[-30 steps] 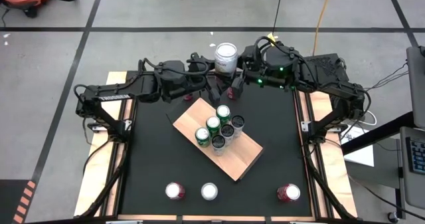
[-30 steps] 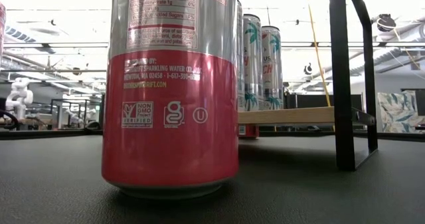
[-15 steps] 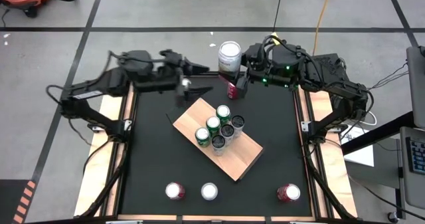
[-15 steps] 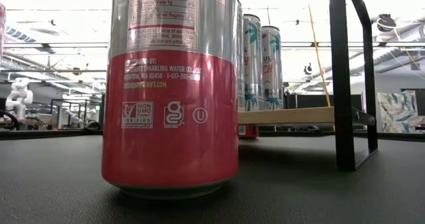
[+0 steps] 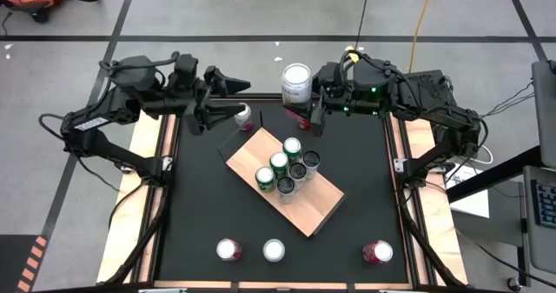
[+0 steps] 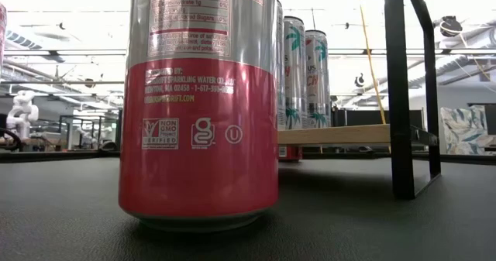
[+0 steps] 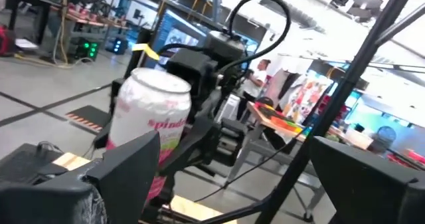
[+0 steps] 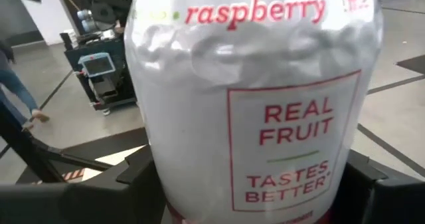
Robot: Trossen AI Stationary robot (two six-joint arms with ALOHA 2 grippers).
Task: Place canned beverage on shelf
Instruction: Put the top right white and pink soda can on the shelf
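Observation:
A white-and-pink raspberry can point(image 5: 296, 82) hangs above the table's far edge with my right gripper point(image 5: 306, 110) shut on it; it fills the right wrist view point(image 8: 259, 104). My left gripper point(image 5: 234, 97) stands open to the can's left with nothing between its fingers, and its wrist view shows the can point(image 7: 149, 127) farther off. The light wood shelf point(image 5: 313, 208) stands slantwise at mid-table on black rods, with several green-and-white cans point(image 5: 283, 167) upright on it. In the low view the shelf board point(image 6: 333, 134) is raised above the table. My right gripper pinches the can's body between its two fingers, one finger point(image 8: 133, 181) on each side of the wall point(image 8: 166, 184), low on the can. The fingers come about level from the table's right. The can stands upright in the hold, lifted clear of the table.
Three cans stand along the near edge point(image 5: 228, 249) point(image 5: 274, 250) point(image 5: 377, 252); the middle one fills the low view point(image 6: 200, 106). A small pale-and-pink thing, perhaps a can point(image 5: 244, 116), sits by the shelf's far corner. Pale wooden rails point(image 5: 139, 197) flank the black table.
My left gripper has drawn back from the held can toward the table's left edge, rising and rolling as it went. The can stays upright in my right gripper above the far edge.

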